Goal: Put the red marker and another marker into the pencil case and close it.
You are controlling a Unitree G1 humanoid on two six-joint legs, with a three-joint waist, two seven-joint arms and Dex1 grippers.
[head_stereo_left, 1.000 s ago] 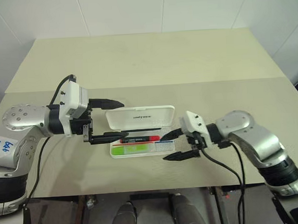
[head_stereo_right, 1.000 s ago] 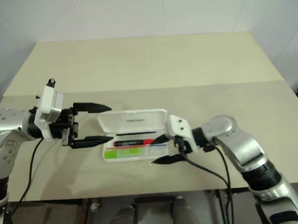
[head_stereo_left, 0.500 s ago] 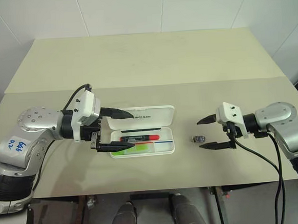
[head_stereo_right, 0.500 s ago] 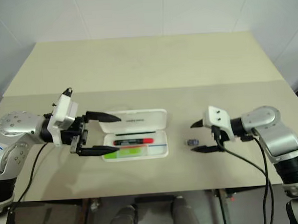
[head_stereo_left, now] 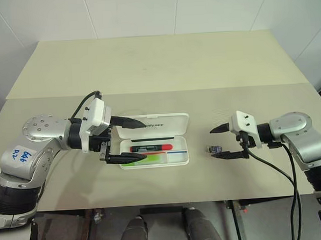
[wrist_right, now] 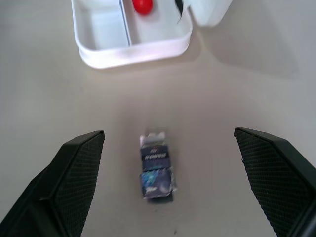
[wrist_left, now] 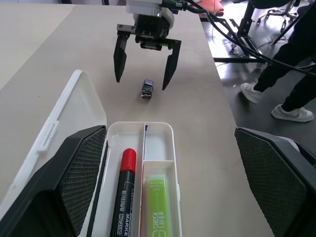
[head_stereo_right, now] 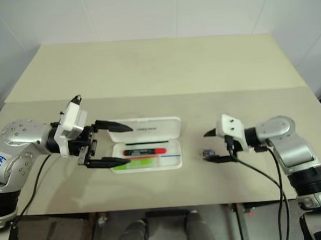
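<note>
White hard-plastic pencil case point(head_stereo_left: 154, 148), lid open, holds black red-capped marker point(head_stereo_left: 150, 147) and green highlighter point(head_stereo_left: 147, 159). We see right gripper point(head_stereo_left: 224, 143) withdrawn to 3 o'clock, jaws spread empty (over small dark wrapped lump point(head_stereo_left: 213, 149)). Left gripper point(head_stereo_left: 130, 141) open astride case's 9 o'clock end; closing remains.

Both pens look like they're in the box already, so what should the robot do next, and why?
Probably swing the lid shut with the left gripper. The red marker and the green marker both lie inside the case, its lid stands open, and the left fingers sit open right at it. The right gripper is off to the side.
</note>
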